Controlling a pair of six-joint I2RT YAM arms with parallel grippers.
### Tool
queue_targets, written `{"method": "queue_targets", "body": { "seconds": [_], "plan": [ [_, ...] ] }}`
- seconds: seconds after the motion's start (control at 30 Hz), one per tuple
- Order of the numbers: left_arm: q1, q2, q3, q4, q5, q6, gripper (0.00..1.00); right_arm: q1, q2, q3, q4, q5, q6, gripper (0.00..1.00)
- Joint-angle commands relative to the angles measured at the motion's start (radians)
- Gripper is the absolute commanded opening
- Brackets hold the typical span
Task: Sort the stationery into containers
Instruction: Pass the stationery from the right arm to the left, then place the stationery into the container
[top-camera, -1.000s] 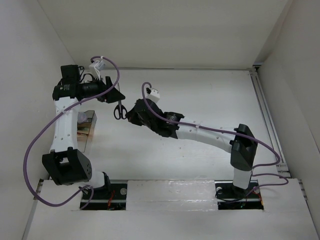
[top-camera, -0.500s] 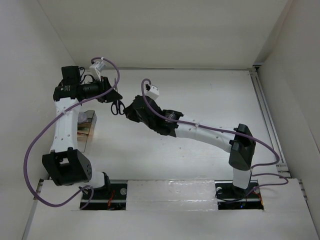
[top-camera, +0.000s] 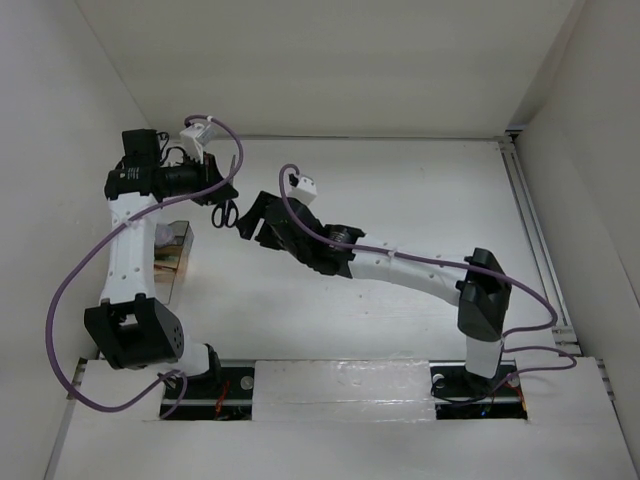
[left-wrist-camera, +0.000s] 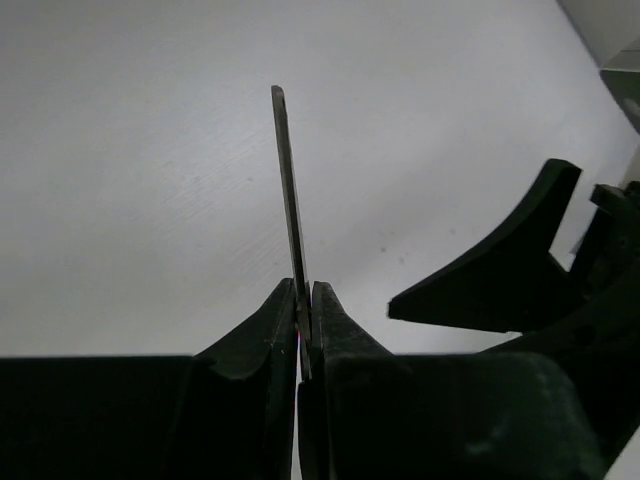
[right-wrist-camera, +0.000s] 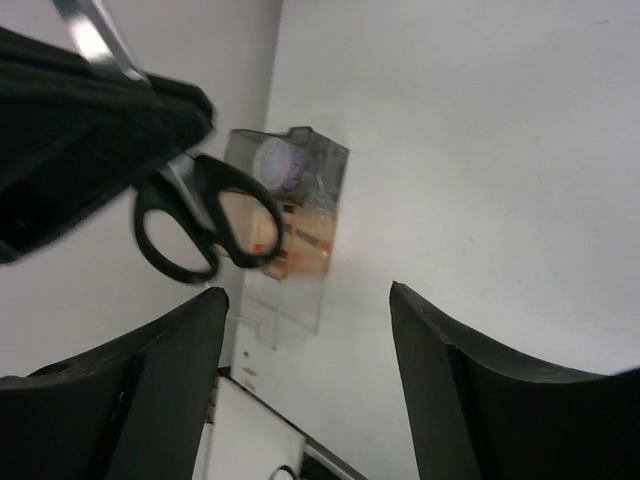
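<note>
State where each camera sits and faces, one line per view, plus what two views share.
Top external: above and behind the bases, looking down on the table; both arms show.
Left wrist: left arm, looking along the left gripper clamped on the scissors.
Right wrist: right arm, facing the containers past the open right gripper.
Shared: both wrist views show the scissors.

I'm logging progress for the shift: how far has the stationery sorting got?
Done: the purple roll seems to sit in the grey box. In hand: the left fingers are shut on the scissors by the blade, and the right fingers stand open beside the handles. Left: the scissors have no box yet; the pens are out of sight, so I cannot tell about them.
</note>
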Motion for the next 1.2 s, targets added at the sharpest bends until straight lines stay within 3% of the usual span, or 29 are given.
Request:
{"method": "queue_targets", "body": {
  "seconds": [0.0, 0.03, 0.13, 0.2, 0.53, 0.6, 0.9, 1.17],
  "plan": [
    [0.008, 0.003, 0.076, -0.023, -0.097, 0.194, 0.0, 0.011, -0.084, -0.073, 0.05, 0.012, -0.029, 0.73],
    [0.008, 0.015, 0.085, -0.048, -0.146, 0.3, 0.0, 0.011, -0.1, -0.098, 0.059, 0.024, -0.029, 0.78],
    [0.008, 0.025, 0.098, -0.155, -0.207, 0.505, 0.0, 0.011, -0.171, -0.202, 0.059, 0.052, -0.049, 0.78],
    [0.008, 0.025, 0.075, -0.22, -0.249, 0.742, 0.0, 0.011, -0.225, -0.281, 0.059, 0.076, -0.058, 0.78],
    [0.125, -0.044, -0.166, -0.353, -0.475, 1.37, 0.0, 0.002, -0.361, -0.469, -0.002, 0.139, -0.078, 0.79],
    [0.183, -0.063, -0.181, -0.353, -0.488, 1.458, 0.0, 0.002, -0.371, -0.478, -0.016, 0.139, -0.078, 0.79],
    [0.263, -0.1, -0.261, -0.353, -0.606, 1.599, 0.0, 0.002, -0.371, -0.509, -0.025, 0.139, -0.078, 0.79],
    [0.43, -0.1, -0.29, -0.353, -0.649, 1.775, 0.0, 0.002, -0.352, -0.529, -0.045, 0.139, -0.058, 0.79]
  ]
}}
